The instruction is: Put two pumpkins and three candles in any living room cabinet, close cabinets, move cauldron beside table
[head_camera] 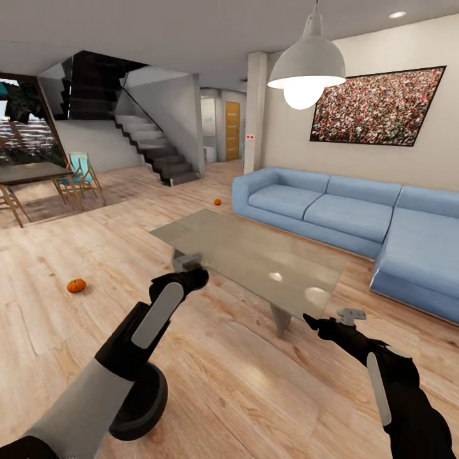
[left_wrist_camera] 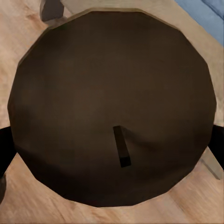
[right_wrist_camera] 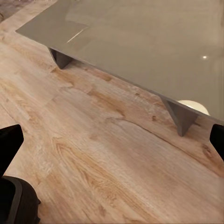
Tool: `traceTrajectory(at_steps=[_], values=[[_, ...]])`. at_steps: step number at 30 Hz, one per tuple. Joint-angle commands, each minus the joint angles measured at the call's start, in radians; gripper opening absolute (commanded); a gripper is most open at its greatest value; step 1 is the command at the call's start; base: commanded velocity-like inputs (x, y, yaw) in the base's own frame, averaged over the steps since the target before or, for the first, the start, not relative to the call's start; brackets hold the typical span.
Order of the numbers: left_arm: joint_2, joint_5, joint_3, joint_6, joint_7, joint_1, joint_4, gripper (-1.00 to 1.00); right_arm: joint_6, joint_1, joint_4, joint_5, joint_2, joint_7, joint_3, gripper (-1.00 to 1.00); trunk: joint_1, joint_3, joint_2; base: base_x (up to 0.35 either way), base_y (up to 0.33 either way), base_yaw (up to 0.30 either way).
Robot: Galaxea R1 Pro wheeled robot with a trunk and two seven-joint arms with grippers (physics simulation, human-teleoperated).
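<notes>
Left pincer point(head_camera: 191, 271) above a round, dark candle point(left_wrist_camera: 112, 107) with wick.

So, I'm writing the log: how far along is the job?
Looks done: the cauldron sits on the floor close to the glass table. In hand: the dark candle, in the left gripper; the right gripper is open. Left: both pumpkins lie on the floor, not in a cabinet.

You have an evenly bright, soft render. The lit pendant lamp point(head_camera: 308, 64) glows white, and its reflections spot the glass table point(head_camera: 255, 255) as pale glare. Shadows on the wood floor point(head_camera: 242, 382) stay faint. Straight lines bow near the head view's edges. Wrist views look slightly soft, textures coarse.
</notes>
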Motion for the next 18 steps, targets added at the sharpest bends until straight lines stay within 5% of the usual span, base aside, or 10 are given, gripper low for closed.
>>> traceTrajectory(at_steps=[1, 5, 18], values=[[0.01, 0.012, 0.026, -0.005, -0.001, 0.0, 0.001, -1.0, 0.0, 0.0, -0.001, 0.0, 0.002, -0.001, 0.0, 1.0, 0.0, 0.0, 0.0, 0.0, 0.0, 0.102], [0.021, 0.011, 0.057, -0.001, -0.001, 0.0, 0.011, -1.0, 0.0, 0.0, -0.002, 0.001, 0.006, -0.003, 0.0, 1.0, 0.0, 0.0, 0.0, 0.0, 0.0, 0.221], [0.018, 0.011, 0.056, -0.001, -0.004, 0.0, 0.018, -1.0, 0.0, 0.0, -0.003, 0.001, 0.006, -0.004, 0.002, 1.0, 0.0, 0.0, 0.0, 0.0, 0.0, 0.285]])
